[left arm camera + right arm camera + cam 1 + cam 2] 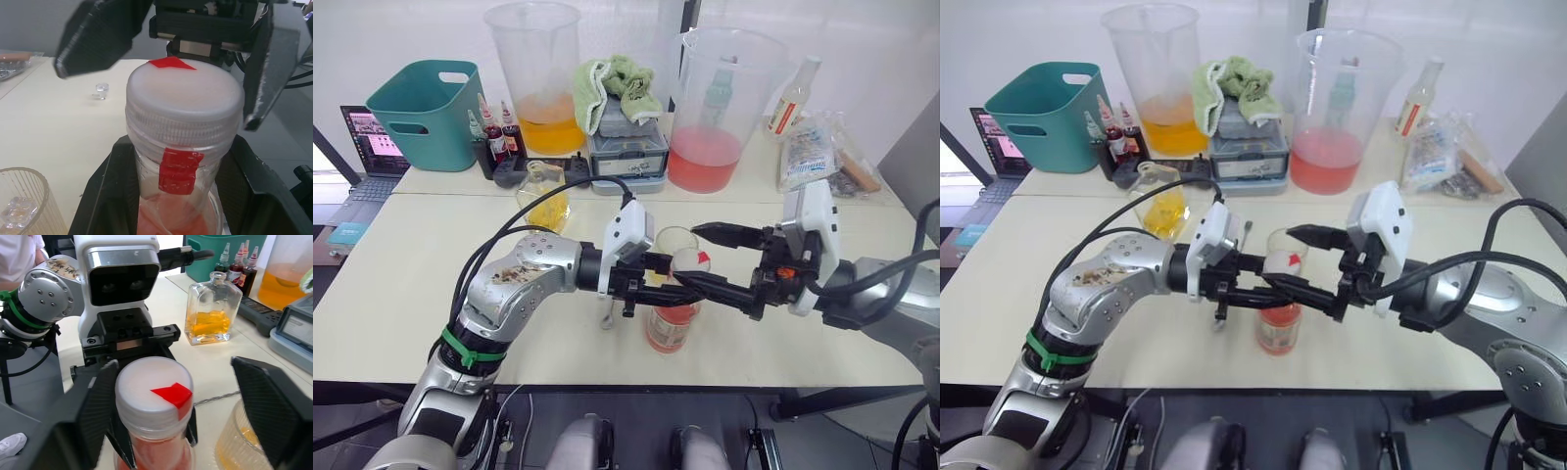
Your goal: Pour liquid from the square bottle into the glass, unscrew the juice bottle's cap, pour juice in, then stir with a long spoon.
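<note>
Left wrist view shows the juice bottle (183,196) clamped at its neck by the left gripper (181,186), its white cap (185,110) still on. Right gripper (195,411) straddles the cap, fingers spread, not touching. Head views add the glass (677,245) just behind and the square bottle (546,196) farther back on the table (401,264).

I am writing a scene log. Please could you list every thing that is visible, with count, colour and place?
juice bottle: 1, clear, red juice, white cap, table front, between both grippers
glass: 1, clear, behind juice bottle
square bottle: 1, clear, amber liquid, left of glass
long spoon: 1, metal, on table beside glass
pitchers: 2, orange and pink liquid, table back
bin: 1, teal, back left
towel: 1, green, on grey box
left gripper: shut on juice bottle
right gripper: open around cap
</note>
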Robot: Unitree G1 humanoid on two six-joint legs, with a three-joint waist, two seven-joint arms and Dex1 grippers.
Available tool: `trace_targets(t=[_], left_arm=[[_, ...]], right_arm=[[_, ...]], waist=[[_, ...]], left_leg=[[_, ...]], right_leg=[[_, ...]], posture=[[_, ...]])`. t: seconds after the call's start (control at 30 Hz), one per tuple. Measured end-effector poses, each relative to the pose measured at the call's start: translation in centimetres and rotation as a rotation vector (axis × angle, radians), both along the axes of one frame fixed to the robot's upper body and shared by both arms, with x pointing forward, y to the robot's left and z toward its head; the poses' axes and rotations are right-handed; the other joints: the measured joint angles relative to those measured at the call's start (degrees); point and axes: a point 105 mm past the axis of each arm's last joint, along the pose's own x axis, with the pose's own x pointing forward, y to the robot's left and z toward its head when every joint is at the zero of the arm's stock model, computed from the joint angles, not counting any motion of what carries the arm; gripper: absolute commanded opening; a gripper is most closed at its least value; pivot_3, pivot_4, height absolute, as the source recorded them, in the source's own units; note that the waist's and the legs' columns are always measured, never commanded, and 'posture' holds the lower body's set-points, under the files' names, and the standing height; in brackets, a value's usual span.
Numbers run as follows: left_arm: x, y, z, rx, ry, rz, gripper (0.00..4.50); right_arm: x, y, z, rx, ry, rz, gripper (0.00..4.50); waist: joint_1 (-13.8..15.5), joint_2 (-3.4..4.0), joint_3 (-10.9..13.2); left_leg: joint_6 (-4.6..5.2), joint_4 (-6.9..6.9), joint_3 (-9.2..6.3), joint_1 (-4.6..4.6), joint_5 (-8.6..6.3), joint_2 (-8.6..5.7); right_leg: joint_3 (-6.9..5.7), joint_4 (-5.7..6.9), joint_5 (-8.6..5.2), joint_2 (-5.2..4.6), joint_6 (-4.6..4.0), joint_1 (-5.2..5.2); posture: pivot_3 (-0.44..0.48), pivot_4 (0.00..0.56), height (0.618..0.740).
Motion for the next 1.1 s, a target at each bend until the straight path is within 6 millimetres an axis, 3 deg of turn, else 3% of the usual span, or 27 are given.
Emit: trace_targets(t=[0.1,0.4,0.77,0.97,1.03,1.1], left_arm=[[0.2,0.0,-0.1,-0.003,0.001,0.003,1.60],[0.2,-0.2,-0.1,-0.003,0.002,-0.002,1.60],[0.1,-0.1,0.0,0.008,0.000,0.015,1.60],[-0.1,-0.1,0.2,0.000,0.001,0.015,1.60],[-0.1,-0.1,0.3,-0.004,0.003,0.013,1.60],[-0.2,-0.2,0.2,-0.001,0.009,0.008,1.60]], right_arm=[[-0.1,0.2,0.1,0.002,0.001,0.013,1.65],[0.0,0.0,0.2,-0.043,0.012,0.080,1.65],[2.6,-0.2,0.9,-0.151,-0.019,0.511,1.65],[3.0,-0.1,1.3,-0.195,0.033,0.628,1.65],[2.9,-0.1,1.4,-0.197,0.049,0.640,2.70],[2.3,0.0,2.2,-0.194,0.039,0.679,3.34]], waist=[[0.00,0.00,0.00],[0.08,0.00,0.00],[-0.24,0.01,0.01],[-0.07,0.01,0.01],[-0.06,0.01,0.01],[-0.10,0.01,0.01]], left_leg=[[0.02,0.04,0.00,0.00,-0.01,0.00],[0.08,0.09,-0.02,0.00,-0.05,0.00],[0.07,0.16,0.01,-0.02,-0.03,0.00],[0.06,0.16,-0.04,-0.13,-0.04,-0.03],[0.04,0.16,-0.05,-0.23,-0.03,-0.08],[0.03,0.16,-0.05,-0.23,-0.02,-0.08]], right_leg=[[0.00,0.00,0.00,0.00,0.00,0.02],[-0.01,0.00,0.00,0.01,0.01,0.03],[0.02,0.03,-0.02,0.07,0.03,-0.02],[-0.01,0.06,-0.01,0.01,0.02,-0.10],[-0.01,0.07,0.00,-0.03,0.03,-0.17],[-0.01,0.07,0.00,-0.04,0.03,-0.16]], posture=[[0.000,0.150,0.739],[0.000,0.150,0.739],[0.000,0.150,0.739],[0.000,0.150,0.739],[0.000,0.150,0.739],[0.000,0.150,0.739]])
